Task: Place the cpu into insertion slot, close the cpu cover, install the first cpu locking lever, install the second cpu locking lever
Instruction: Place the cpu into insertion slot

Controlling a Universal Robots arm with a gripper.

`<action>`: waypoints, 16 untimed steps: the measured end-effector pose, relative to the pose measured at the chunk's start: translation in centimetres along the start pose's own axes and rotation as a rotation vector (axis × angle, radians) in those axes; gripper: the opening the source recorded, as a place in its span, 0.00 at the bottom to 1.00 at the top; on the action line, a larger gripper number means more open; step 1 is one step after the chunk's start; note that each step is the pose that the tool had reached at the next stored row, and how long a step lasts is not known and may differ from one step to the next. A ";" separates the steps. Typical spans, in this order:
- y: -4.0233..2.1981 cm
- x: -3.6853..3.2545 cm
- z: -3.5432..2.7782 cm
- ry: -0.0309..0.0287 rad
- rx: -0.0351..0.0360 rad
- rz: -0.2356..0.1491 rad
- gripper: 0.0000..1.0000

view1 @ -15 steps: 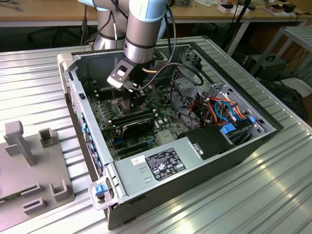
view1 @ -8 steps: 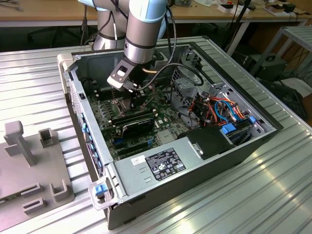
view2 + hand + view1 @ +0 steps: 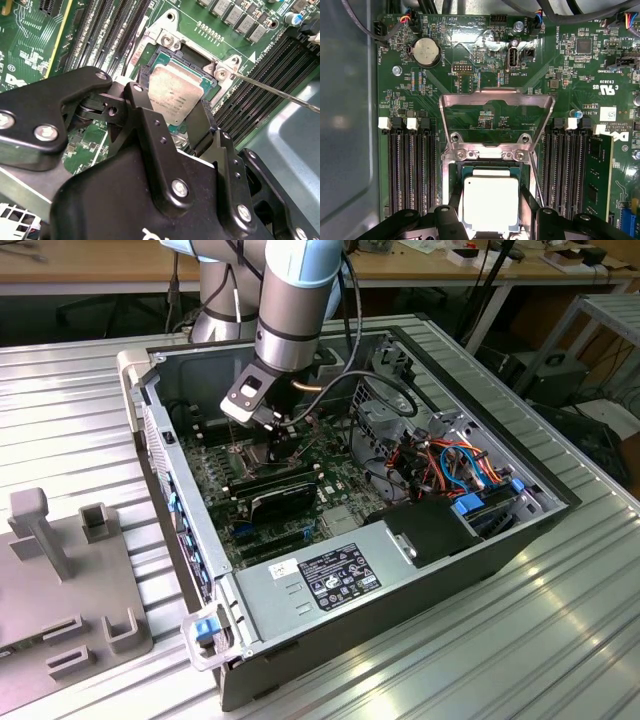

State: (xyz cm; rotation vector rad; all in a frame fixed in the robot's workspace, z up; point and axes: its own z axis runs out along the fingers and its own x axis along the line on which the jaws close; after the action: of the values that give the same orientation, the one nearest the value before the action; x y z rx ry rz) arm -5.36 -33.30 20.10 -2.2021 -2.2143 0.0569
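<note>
At the exterior view's left, a grey fixture tray lies on the ribbed metal counter. Just beside it, toward the middle, stands an open computer case with the green motherboard on its floor. The arm reaches down into the case, and the end effector is low over the board. Further to the exterior view's right are a labelled power supply and a tangle of orange and blue cables.

In both wrist views the end effector has its black fingers narrowly apart, one against each of two opposite edges of the cpu, gripping it. The cpu sits squarely over the insertion slot, silver top up. Whether it is fully seated cannot be told.

The cpu cover is swung open, lying back from the slot over the board, hinged at the slot's edge. A thin metal rod angles away from one corner of the slot. Long black memory slots run along both sides.
</note>
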 end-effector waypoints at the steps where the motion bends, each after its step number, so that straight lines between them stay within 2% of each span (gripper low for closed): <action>1: 0.00 0.00 0.02 0.0000 0.0001 0.000 0.54; 16: 0.01 0.00 0.15 0.0002 0.0000 0.000 0.54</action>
State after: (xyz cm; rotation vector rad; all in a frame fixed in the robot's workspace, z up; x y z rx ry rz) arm -5.36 -33.30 19.95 -2.2020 -2.2142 0.0567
